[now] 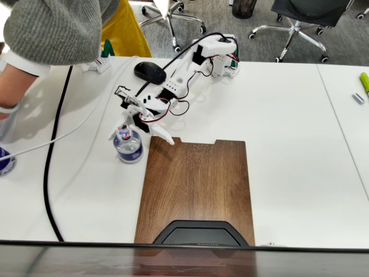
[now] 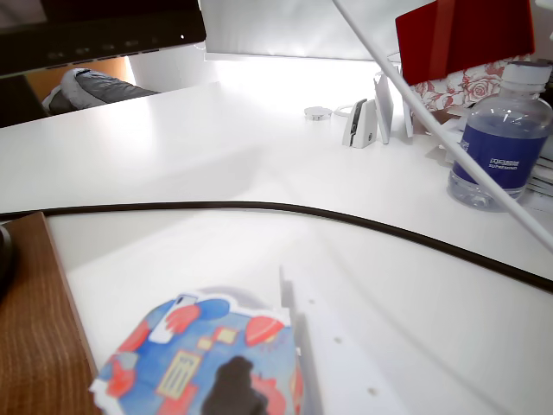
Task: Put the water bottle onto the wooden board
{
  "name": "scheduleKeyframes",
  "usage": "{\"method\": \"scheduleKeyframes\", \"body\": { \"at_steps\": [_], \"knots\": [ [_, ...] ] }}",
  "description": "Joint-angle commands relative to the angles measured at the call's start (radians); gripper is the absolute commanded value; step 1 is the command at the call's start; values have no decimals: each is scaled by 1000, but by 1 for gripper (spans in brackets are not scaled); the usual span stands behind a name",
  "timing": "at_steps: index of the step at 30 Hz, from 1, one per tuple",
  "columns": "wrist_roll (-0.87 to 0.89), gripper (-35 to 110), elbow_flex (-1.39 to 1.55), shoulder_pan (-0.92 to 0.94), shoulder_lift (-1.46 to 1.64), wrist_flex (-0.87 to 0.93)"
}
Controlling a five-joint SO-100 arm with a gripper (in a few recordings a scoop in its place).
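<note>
The white table [image 1: 277, 127] spans the fixed view, and the wooden board [image 1: 196, 190] lies on it near the front edge, its notched short edge turned toward the arm. In the wrist view a strip of the board [image 2: 34, 337] shows at the lower left.

A person in a grey sleeve [image 1: 52, 29] leans in at the upper left of the fixed view.

The white arm [image 1: 184, 78] is based at the far side of the table and reaches forward and to the left in the fixed view, folded low, with its gripper held level over the table just off the board's far left corner. The gripper [image 1: 141, 130] hovers there with its fingers spread wide: one finger is by the bottle's cap and the other points at the board's corner. The fingers are parted and do not clamp anything.

The water bottle [image 1: 128, 144] stands upright on the bare table, just left of the board and not on it. In the wrist view its cap [image 2: 203, 359] fills the lower middle, blurred, right beside a white finger [image 2: 337, 363].

A black cable [image 1: 52, 167] runs across the table left of the bottle, a black mouse [image 1: 150, 72] sits near the arm, and a second bottle with a blue label [image 2: 501, 138] stands at the right of the wrist view.
</note>
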Motion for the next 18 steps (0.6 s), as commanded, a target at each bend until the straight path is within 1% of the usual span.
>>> {"method": "scheduleKeyframes", "body": {
  "at_steps": [1, 2, 3, 4, 7, 9, 13, 18],
  "knots": [
    [-14, 71, -48, -11, 38, -3],
    [-8, 53, -48, -11, 38, -3],
    [11, 38, -48, -11, 40, -3],
    [18, 31, -49, -11, 43, -3],
    [46, 18, -57, -8, 46, -3],
    [98, 0, -66, -2, 51, -5],
    [104, 0, -69, 9, 54, 2],
    [72, 0, -69, 11, 51, 8]
  ]
}}
